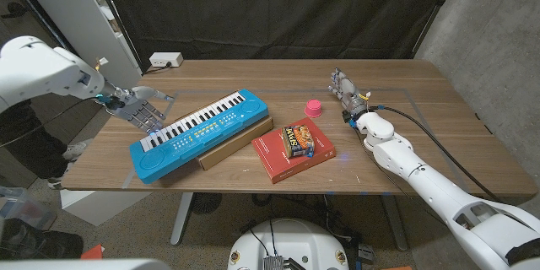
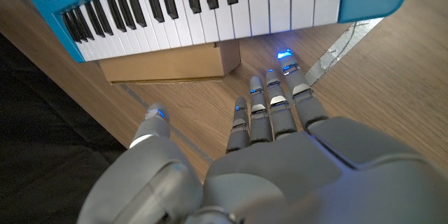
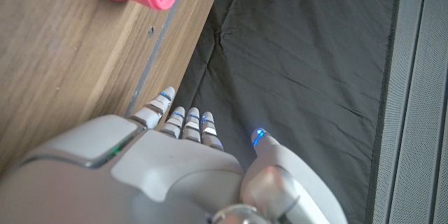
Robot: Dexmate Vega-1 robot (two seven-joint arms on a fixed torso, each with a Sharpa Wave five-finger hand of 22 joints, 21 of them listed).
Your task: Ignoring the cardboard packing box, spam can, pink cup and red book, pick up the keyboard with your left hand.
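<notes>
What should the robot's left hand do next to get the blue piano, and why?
Probably reach a little farther toward the keyboard and get its fingers under the near edge. The left hand is open, just beside the keys, holding nothing, and the keyboard sits raised on the cardboard box, leaving a gap underneath.

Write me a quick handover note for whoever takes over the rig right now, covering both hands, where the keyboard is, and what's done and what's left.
Left hand: open, holding nothing, fingers spread, beside the left end of the keyboard and apart from it; in the left wrist view the fingertips point at the keys.
Right hand: open, holding nothing, at the right side of the table, beyond the pink cup.
Keyboard: blue, lying diagonally with part of it on the cardboard packing box. The spam can sits on the red book beside them.
Done: left hand brought near.
Left: grasp and lift the keyboard.
</notes>
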